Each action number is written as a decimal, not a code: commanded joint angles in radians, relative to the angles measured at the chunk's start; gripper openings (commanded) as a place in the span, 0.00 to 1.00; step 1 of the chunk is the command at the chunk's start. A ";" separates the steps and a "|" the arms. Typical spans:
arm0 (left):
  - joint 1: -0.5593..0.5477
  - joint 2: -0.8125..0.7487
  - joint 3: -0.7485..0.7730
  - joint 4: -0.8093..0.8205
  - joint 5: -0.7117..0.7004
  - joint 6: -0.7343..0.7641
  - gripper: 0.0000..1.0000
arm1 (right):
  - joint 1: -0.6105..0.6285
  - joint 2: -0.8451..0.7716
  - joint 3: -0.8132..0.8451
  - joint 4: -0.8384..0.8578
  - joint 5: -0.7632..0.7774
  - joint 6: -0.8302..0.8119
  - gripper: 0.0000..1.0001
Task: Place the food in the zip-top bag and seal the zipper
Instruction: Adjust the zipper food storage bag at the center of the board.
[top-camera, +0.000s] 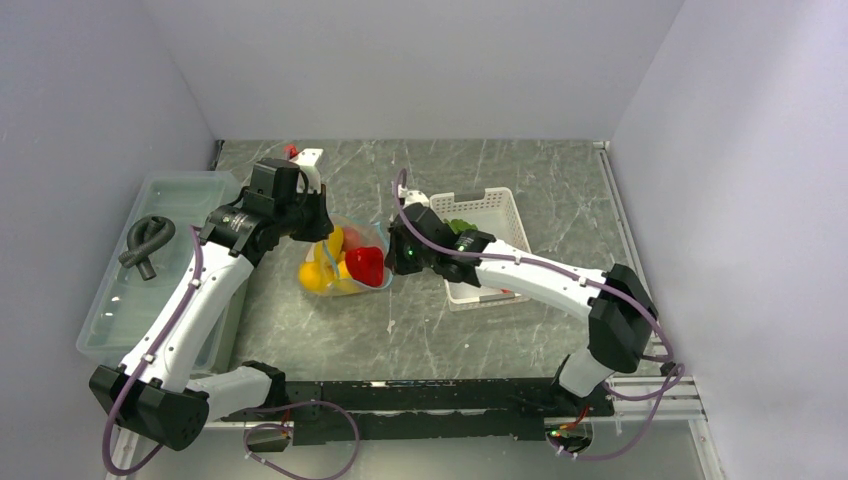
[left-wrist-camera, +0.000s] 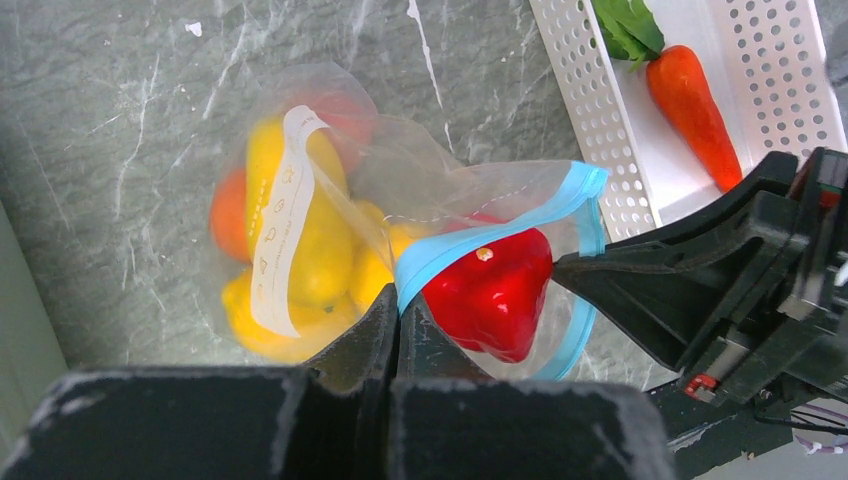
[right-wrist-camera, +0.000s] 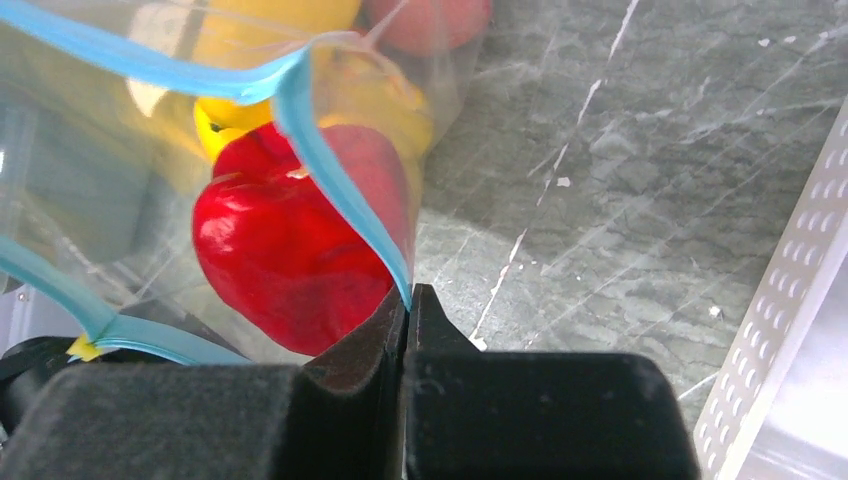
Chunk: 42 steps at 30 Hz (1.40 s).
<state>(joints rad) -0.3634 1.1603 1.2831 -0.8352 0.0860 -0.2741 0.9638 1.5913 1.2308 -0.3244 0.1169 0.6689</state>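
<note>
The clear zip-top bag (top-camera: 345, 262) lies mid-table holding yellow and orange fruits (left-wrist-camera: 300, 250) and a red pepper (left-wrist-camera: 490, 290). Its teal-blue zipper (left-wrist-camera: 500, 232) gapes around the pepper. My left gripper (left-wrist-camera: 398, 305) is shut on the zipper at one end of the mouth. At the opposite end my right gripper (right-wrist-camera: 405, 298) is shut on the zipper (right-wrist-camera: 340, 190) too. In the white basket (left-wrist-camera: 600, 130) lie an orange carrot (left-wrist-camera: 695, 105) and a green leafy piece (left-wrist-camera: 630, 25).
A large translucent lidded bin (top-camera: 130, 290) with a dark hose piece (top-camera: 148, 243) stands at the left. The white basket (top-camera: 500, 215) sits right of the bag, partly under my right arm. White walls close in the grey marbled table (top-camera: 430, 330).
</note>
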 joint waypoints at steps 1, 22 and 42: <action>0.003 -0.016 0.042 0.001 0.022 0.003 0.00 | -0.004 -0.055 0.128 -0.031 -0.028 -0.074 0.00; 0.003 -0.073 0.171 -0.149 0.134 -0.055 0.00 | -0.025 -0.148 0.219 -0.217 -0.025 -0.223 0.00; 0.003 -0.062 -0.026 -0.043 0.148 -0.097 0.00 | -0.045 -0.122 0.065 -0.128 -0.083 -0.182 0.00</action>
<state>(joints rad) -0.3634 1.0859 1.2659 -0.9382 0.2348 -0.3534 0.9234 1.4433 1.3293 -0.4942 0.0647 0.4728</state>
